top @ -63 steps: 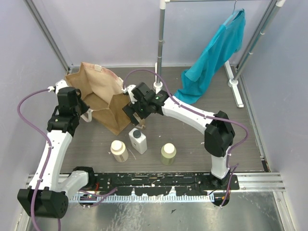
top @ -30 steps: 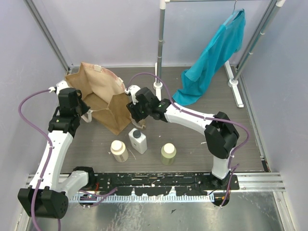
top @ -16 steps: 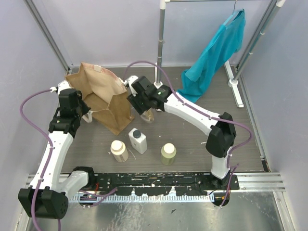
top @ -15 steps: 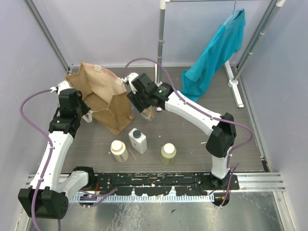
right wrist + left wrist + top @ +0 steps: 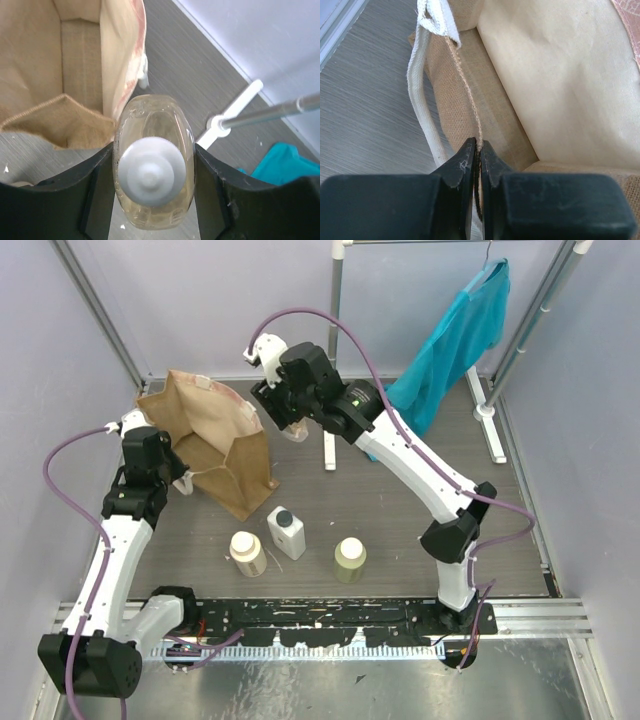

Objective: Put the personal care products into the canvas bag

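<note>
The dark table [image 5: 400, 530] looks as it did two seconds ago, and the canvas bag [image 5: 205, 440] stands in the same place at the far left, upright with its mouth open, though its right wall now shows freely because the arm that hung in front of it has gone up. The right arm shows the biggest change. Earlier it reached low across the middle of the table, with its tool down by the bag's near right corner. Now it is stretched high and further away. The right gripper [image 5: 290, 420] hangs by the bag's right rim, its fingers pressed on both sides of the amber bottle [image 5: 155, 125]. In the wrist view the bottle's white cap faces the camera, and the bottle sits over bare table just right of the bag's opening rather than above it. The left arm has hardly shifted. The left gripper [image 5: 477, 150] is pinching the bag's left rim, jaws nearly together on the fabric edge next to a whitish strap [image 5: 422, 110]. The white rectangular bottle [image 5: 287, 532], the cream bottle [image 5: 248, 552] and the olive-green bottle [image 5: 350, 560] stand where they stood before, near the front of the table and well apart from the bag's mouth.
</note>
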